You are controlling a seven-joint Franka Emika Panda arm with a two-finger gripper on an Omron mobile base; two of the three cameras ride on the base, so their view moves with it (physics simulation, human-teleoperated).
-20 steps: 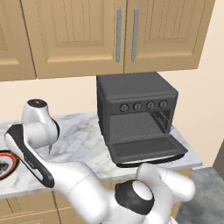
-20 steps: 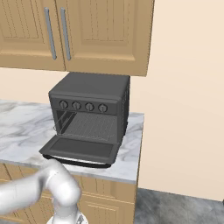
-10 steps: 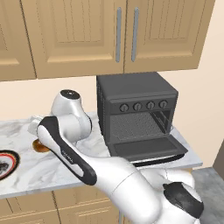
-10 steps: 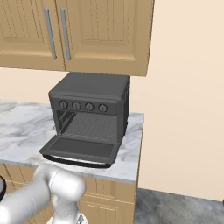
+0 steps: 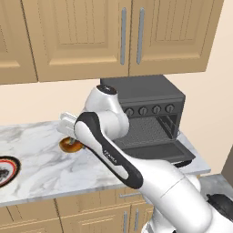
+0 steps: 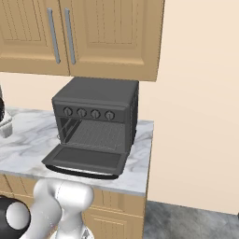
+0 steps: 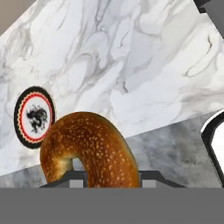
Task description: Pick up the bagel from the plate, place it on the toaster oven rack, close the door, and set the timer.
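1. Marble counter point(image 5: 41, 168) under wooden cabinets point(image 5: 77, 41); toaster oven point(image 5: 150, 109) at its right end
2. Plate point(image 5: 7, 170): far left on the counter, empty, well apart from my claw
3. Bagel point(image 5: 70, 144): pinched in my claw point(image 5: 68, 136), held above the counter left of the oven
4. Door point(image 6: 86, 158): dropped open, handle toward me; rack point(image 6: 100, 133) bare inside
5. Step in hand, as I judge it: carry right, clear the door's edge, enter level, set the bagel mid-rack before letting go
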